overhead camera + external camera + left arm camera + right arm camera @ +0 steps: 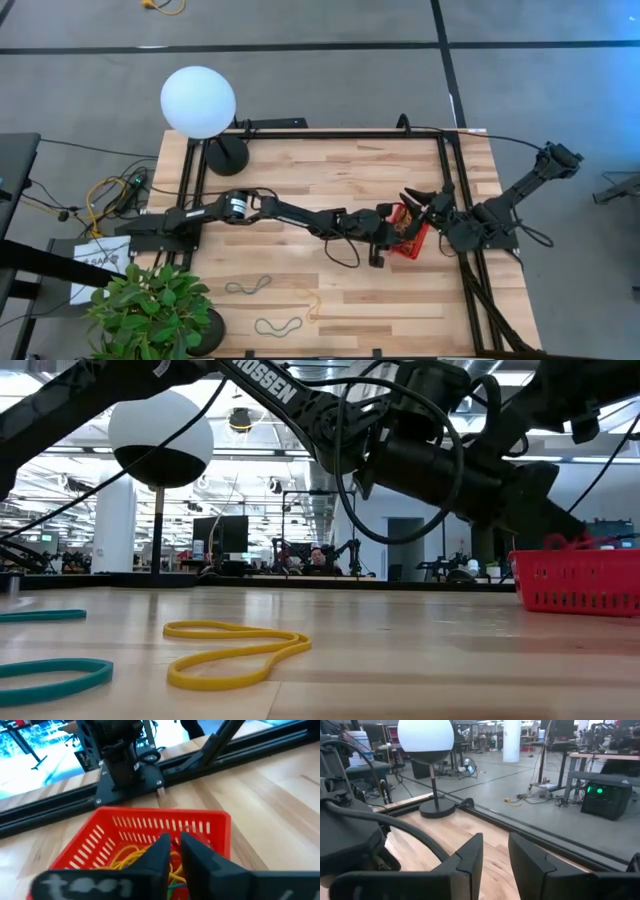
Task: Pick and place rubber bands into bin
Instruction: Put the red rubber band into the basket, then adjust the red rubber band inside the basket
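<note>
The red bin [416, 241] stands at the table's right side, with yellow and green rubber bands [131, 856] tangled inside it. My left gripper [175, 851] hovers over the bin's opening [392, 232], fingers a narrow gap apart with a red rubber band at their tips. My right gripper [420, 197] waits open just beyond the bin's far side, holding nothing [495, 855]. Three loose bands lie flat on the near part of the table: a green one [248, 288], a yellow one [312, 300] and another green one [280, 326]. The low view shows the yellow band [235, 650] and the bin [578, 585].
A lamp with a white globe [198, 100] and black round base [227, 155] stands at the far left corner. A potted plant [150, 310] sits at the near left corner. Black frame rails [460, 200] run along the table's edges. Bare wood lies in the middle.
</note>
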